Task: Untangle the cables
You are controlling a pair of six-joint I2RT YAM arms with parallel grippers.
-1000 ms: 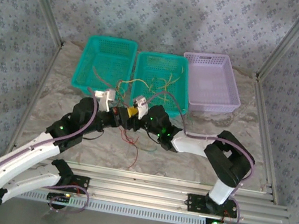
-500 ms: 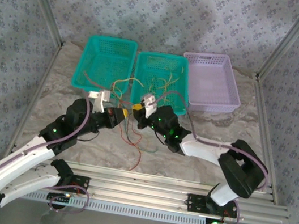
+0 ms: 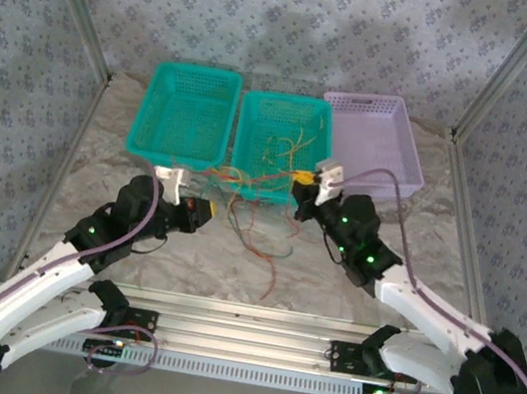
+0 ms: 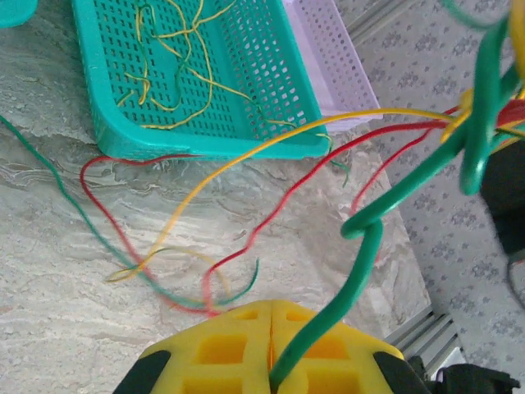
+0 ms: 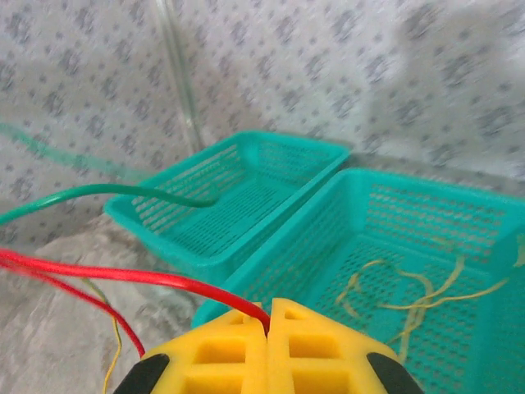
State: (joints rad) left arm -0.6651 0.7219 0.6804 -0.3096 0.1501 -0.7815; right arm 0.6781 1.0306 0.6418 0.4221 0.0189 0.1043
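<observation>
Left gripper (image 4: 271, 310) pinching the green wire (image 4: 371, 246), right gripper (image 5: 269, 312) newly clenched on the thin red wire (image 5: 107, 272) and swung rightward — we judge the tangle (image 3: 256, 184) drawn apart.

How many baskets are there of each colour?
Green baskets: 2 (left green basket, middle green basket)
Purple basket: 1
Total: 3
</observation>
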